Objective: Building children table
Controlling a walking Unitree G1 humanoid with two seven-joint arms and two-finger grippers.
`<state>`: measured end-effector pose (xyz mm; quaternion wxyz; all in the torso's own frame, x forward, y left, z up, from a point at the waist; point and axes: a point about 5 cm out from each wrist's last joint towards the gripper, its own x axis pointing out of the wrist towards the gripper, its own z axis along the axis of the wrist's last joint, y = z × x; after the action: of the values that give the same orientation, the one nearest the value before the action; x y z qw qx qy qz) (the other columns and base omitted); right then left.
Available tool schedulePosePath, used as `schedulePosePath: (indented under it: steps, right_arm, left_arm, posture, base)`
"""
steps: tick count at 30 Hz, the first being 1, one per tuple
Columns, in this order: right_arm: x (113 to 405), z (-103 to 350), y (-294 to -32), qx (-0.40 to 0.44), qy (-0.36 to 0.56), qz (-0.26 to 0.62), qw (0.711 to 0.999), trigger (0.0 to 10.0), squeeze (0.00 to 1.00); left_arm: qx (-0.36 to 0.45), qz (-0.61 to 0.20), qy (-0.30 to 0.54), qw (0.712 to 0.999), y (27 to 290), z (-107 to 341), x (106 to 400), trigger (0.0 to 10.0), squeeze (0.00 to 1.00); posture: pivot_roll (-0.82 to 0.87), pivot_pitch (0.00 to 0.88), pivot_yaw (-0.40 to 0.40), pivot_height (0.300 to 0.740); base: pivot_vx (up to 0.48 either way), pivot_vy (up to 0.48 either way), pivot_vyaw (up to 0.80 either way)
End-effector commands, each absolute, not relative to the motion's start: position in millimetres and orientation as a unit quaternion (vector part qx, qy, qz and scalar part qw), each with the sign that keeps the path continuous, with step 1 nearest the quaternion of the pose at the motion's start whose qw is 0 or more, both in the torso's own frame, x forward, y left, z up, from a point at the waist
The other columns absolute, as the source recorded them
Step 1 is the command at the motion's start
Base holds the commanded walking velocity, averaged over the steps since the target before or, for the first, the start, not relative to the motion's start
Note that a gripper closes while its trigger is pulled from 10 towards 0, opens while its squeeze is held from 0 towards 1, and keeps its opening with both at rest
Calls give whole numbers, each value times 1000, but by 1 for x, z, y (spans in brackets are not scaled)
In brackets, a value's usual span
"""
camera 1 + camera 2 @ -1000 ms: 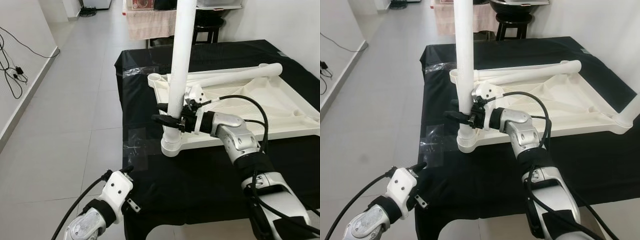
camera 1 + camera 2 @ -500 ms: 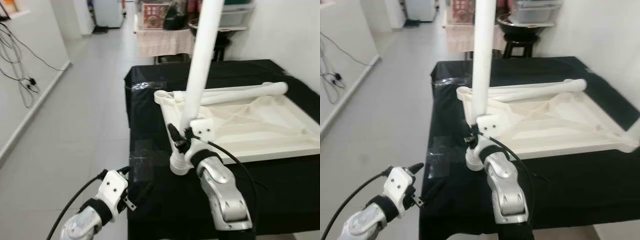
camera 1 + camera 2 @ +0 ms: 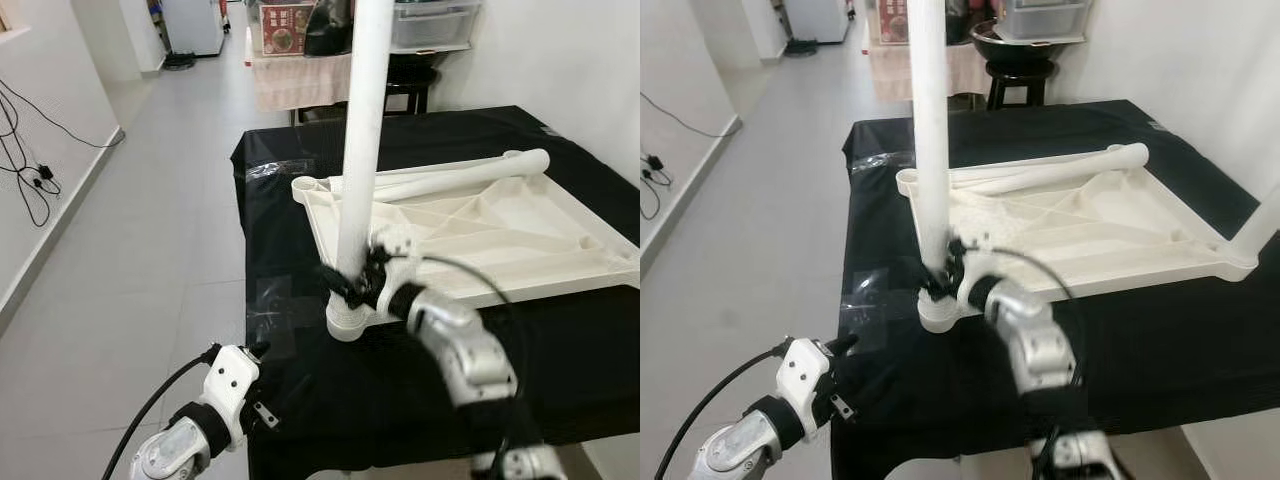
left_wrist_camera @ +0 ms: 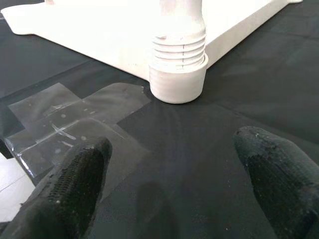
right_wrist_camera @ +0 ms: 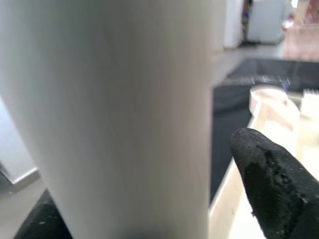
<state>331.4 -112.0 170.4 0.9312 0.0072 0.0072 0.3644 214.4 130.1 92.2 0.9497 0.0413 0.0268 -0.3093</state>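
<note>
Low on the tall white plastic table leg (image 3: 362, 140), just above its ribbed base, the right gripper (image 3: 352, 283) has its two black fingers (image 5: 271, 181) set on either side of the tube; the right wrist view shows the white tube between them, but whether the pads press on it I cannot tell. That leg stands upright in the near left corner socket (image 4: 177, 82) of the upturned white plastic children's table top (image 3: 480, 235), its ribbed collar seated in the round socket, which rests on the black cloth (image 3: 400, 380). From the leg, the silver right arm (image 3: 455, 345) runs back toward the robot, blurred in both eye views.

Beyond the upright leg, a second white tube leg (image 3: 450, 177) lies on its side along the far edge of the table top, one end near the far left corner socket (image 3: 908, 181). A further white leg (image 3: 1262, 222) rises at the table top's near right corner.

Beside the leg's socket, on the robot's left, a patch of clear tape (image 4: 70, 117) is stuck to the black cloth. Nearer the robot than that socket, the left gripper (image 4: 174, 174) hangs low by the cloth's near left edge with its fingers (image 4: 75, 184) spread wide and nothing between them, aimed toward the base of the leg. Past the cloth's left edge lies a grey tiled floor (image 3: 140, 250).
</note>
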Motion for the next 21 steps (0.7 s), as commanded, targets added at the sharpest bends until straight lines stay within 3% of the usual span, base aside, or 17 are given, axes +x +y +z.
schedulePosePath:
  steps: [1,2,3,4,8,9,10,11,12,15,16,21]
  right_arm:
    - [334,168,-114,7,10,389,921,10000,0]
    - [345,176,-116,-26,10,473,881,10000,0]
    - [345,176,-116,-26,10,473,881,10000,0]
    - [348,178,-115,-45,14,509,860,10000,0]
    - [352,181,-113,-55,20,533,844,10000,0]
    - [356,184,-110,-62,24,546,835,8784,0]
    - [360,186,-108,-64,29,557,828,1373,0]
    - [360,186,-108,-64,29,557,828,1373,0]
    - [362,187,-107,-63,33,562,824,0,0]
    - [362,186,-108,-59,42,572,817,0,0]
    - [362,181,-112,-58,48,568,820,0,0]
    - [362,174,-120,-58,54,553,830,0,0]
  left_arm:
    - [36,-312,31,949,129,88,215,10000,0]
    - [39,-315,29,948,125,85,221,10000,0]
    - [39,-315,29,948,125,85,221,10000,0]
    - [41,-316,29,947,124,84,224,10000,0]
    - [42,-317,28,947,122,83,226,10000,0]
    - [39,-317,26,947,122,82,227,10000,0]
    - [35,-317,25,948,122,82,229,10000,0]
    - [35,-317,25,948,122,82,229,10000,0]
    - [32,-317,24,948,122,82,230,10000,0]
    - [28,-315,23,948,122,82,231,10000,0]
    - [17,-318,21,948,121,82,231,0,0]
    - [12,-321,19,947,121,82,232,0,0]
  posture:
    - [-20,0,-1,740]
    - [-10,0,-10,740]
    - [-10,0,-10,740]
    - [-5,0,-14,740]
    - [0,0,-22,740]
    - [1,0,-26,740]
    - [1,0,-28,740]
    - [1,0,-28,740]
    - [1,0,-28,740]
    - [-15,0,-24,740]
    - [-15,0,-24,740]
    - [-31,0,-14,740]
  base:
    - [0,0,0]
    - [0,0,0]
    - [0,0,0]
    - [0,0,0]
    - [0,0,0]
    - [0,0,0]
    - [0,0,0]
    - [0,0,0]
    - [0,0,0]
    - [0,0,0]
    - [0,0,0]
    - [0,0,0]
